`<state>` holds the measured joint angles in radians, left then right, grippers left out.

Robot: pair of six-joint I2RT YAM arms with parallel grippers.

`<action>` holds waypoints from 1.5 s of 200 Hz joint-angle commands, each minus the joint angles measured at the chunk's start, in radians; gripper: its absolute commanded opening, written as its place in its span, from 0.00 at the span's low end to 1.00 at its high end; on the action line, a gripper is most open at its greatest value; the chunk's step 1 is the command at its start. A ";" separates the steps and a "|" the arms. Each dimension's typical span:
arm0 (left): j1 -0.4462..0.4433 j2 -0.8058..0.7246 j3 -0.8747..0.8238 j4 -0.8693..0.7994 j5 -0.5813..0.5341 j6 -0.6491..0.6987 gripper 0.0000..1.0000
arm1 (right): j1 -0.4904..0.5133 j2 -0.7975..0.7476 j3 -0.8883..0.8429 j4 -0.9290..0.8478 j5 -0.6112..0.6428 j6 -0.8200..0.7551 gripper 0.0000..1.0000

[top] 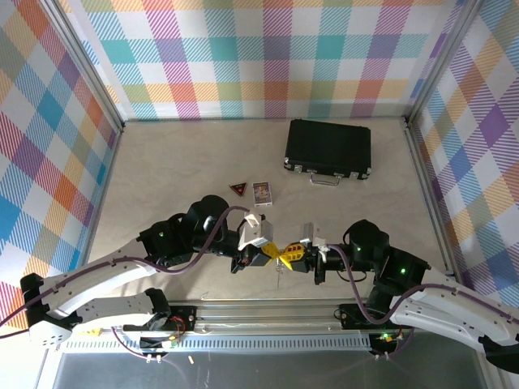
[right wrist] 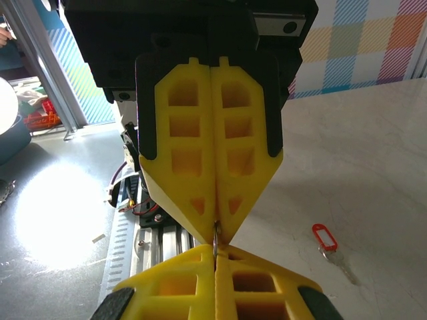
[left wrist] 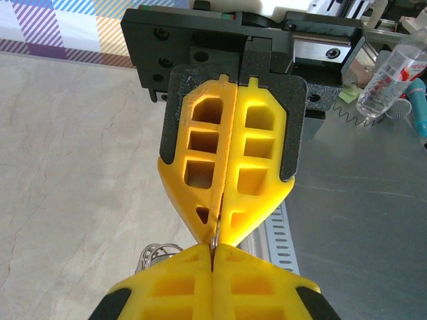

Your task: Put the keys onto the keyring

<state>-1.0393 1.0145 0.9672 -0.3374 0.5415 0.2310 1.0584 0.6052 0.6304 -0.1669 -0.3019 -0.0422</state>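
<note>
L claw (left wrist: 212,261) & R claw (left wrist: 219,223) meet tip to tip over the near-centre of the desk (top: 178,162), just in front of the alu rail (top: 268,312). Both claws are pressed together, fingers flush w/ no gap, and each pinches the thin edge of the keyring (right wrist: 216,241). It shows as a slim metal sliver running from one claw's seam into the other's. In the L wrist view, silver chain bits (left wrist: 155,256) sit just left of the L claw's tips, low over the desk; whether they touch it can't be told. The key (right wrist: 325,238), w/ red tag and short metal blade, lies flat on the desk, apart from both claws, off to the right in the R wrist view. It's not on the keyring. In the top view a black case (top: 328,148) sits at the far right of the desk, its metal handle facing the arms. A dark triangular badge (top: 238,188) and a small card (top: 262,193) lie side by side mid-desk, beyond the claws.
</note>
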 commanded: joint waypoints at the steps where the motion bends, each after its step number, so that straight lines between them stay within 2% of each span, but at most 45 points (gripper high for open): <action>1: -0.002 0.005 -0.021 0.086 0.018 -0.016 0.00 | 0.019 -0.004 0.012 0.089 -0.029 -0.008 0.00; 10: -0.002 -0.004 -0.024 0.086 0.011 -0.016 0.00 | 0.019 -0.004 0.014 0.087 -0.027 -0.006 0.00; 21: -0.002 -0.016 -0.028 0.086 -0.008 -0.019 0.00 | 0.019 -0.004 0.018 0.081 -0.026 -0.002 0.07; 51: -0.002 -0.053 -0.046 0.074 -0.071 -0.020 0.00 | 0.019 -0.020 0.029 0.040 -0.010 0.013 0.32; 96: -0.002 -0.118 -0.101 0.068 -0.145 -0.047 0.00 | 0.020 -0.049 0.070 -0.079 0.080 0.061 0.62; 157: -0.002 -0.215 -0.173 0.067 -0.295 -0.129 0.00 | -0.005 -0.006 0.106 -0.167 0.310 0.181 0.89; 196: -0.002 -0.293 -0.222 0.074 -0.339 -0.188 0.00 | -0.107 0.140 0.138 -0.198 0.274 0.265 0.93; 241: -0.003 -0.366 -0.302 0.135 -0.384 -0.236 0.00 | -0.325 0.272 0.115 -0.096 0.031 0.397 0.93; 300: -0.002 -0.503 -0.366 0.222 -0.367 -0.240 0.00 | -0.346 0.598 0.210 -0.100 0.000 0.384 0.91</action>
<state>-1.0393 0.5785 0.6151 -0.2260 0.1635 0.0116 0.7162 1.1072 0.7792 -0.2913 -0.2451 0.3313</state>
